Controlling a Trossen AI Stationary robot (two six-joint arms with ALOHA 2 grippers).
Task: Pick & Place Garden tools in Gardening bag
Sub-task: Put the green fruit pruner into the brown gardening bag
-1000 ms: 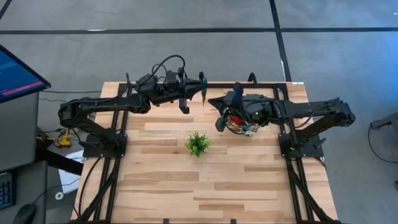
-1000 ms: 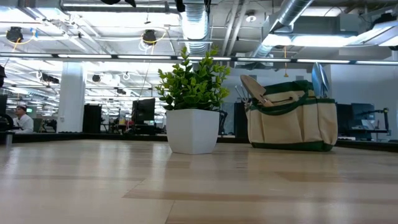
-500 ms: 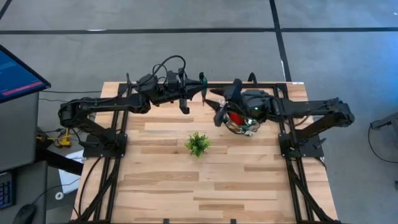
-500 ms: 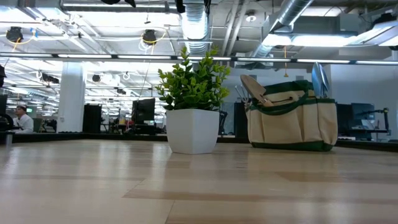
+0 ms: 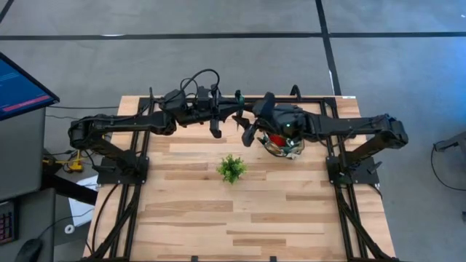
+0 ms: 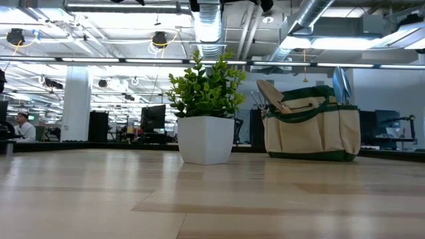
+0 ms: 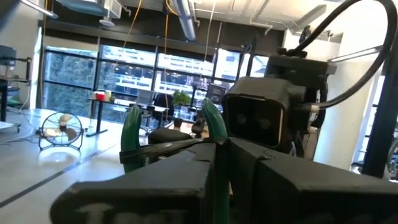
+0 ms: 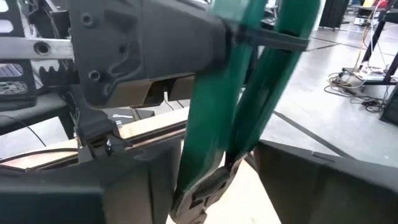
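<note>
left gripper [image 5: 234, 109] clamped on green-handled shears [image 7: 214, 124], held off table at far edge | right gripper [image 5: 251, 129] jaws apart, empty, just beside shears (handover likely) | shears: stiff, light, slick grips; take both handles mid-length | gardening bag [image 5: 282, 143] under right arm's wrist | both arms stretched inward

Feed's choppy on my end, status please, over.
Left gripper shut on green-handled shears, raised over the table's far edge. Right gripper open, fingers either side of the shears. Gardening bag under right arm; plant clear.
</note>
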